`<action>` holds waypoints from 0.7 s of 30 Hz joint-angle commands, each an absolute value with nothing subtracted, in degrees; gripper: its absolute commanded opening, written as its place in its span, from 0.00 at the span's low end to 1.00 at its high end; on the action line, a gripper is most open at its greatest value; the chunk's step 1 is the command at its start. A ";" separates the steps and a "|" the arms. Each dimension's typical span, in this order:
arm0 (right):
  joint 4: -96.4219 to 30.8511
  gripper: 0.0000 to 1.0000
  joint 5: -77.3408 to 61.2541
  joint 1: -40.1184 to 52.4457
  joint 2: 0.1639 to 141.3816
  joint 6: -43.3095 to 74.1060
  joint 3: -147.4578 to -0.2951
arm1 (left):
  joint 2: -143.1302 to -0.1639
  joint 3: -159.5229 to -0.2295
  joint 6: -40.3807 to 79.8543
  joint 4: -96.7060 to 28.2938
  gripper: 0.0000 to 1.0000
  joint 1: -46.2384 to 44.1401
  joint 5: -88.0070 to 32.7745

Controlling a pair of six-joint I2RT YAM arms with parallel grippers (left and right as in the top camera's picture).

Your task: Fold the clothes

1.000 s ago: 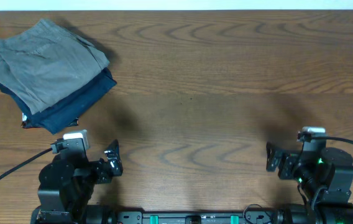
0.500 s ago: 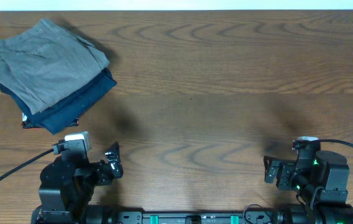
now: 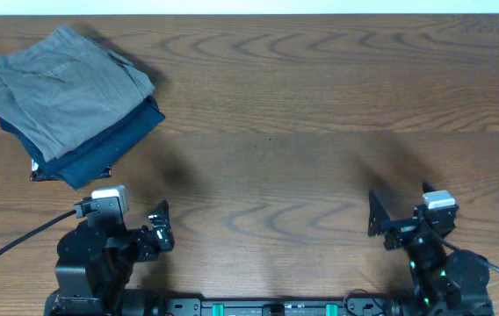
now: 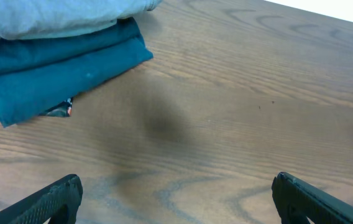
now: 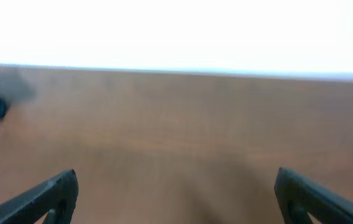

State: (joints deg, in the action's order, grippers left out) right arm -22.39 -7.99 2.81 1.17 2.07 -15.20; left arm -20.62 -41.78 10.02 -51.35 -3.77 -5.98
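Medium-grey woven shorts (image 3: 61,88) lie folded into a wrinkled, roughly square packet at the far left corner of the brown wood-grain table (image 3: 302,105); they rest on top of a folded dark navy garment (image 3: 113,145), whose edge pokes out beneath them on the near side. Both arms are raised well above the table at the near edge, well apart from the stack; the left gripper (image 3: 159,226) hangs with its black fingers (image 4: 55,198) spread wide and nothing between them; the right gripper (image 3: 383,225) is likewise empty, its fingers (image 5: 52,193) splayed over bare wood.

Judging by this, the fold looks finished and the step in hand is parking the arms; to do that well, each arm should travel low and slow over the bare middle of the table, jaws left apart, so that no finger catches cloth. The left arm is the nearer to the stack and should keep to its own near side; a brush against the overhanging navy edge could drag the shorts askew. If the top layer needs squaring, a light press from above would serve better than a pinch.
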 commanded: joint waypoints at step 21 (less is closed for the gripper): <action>-3.51 0.99 -8.14 3.40 0.38 -7.14 -0.32 | -20.47 -41.78 9.23 -51.44 0.98 -3.73 -5.50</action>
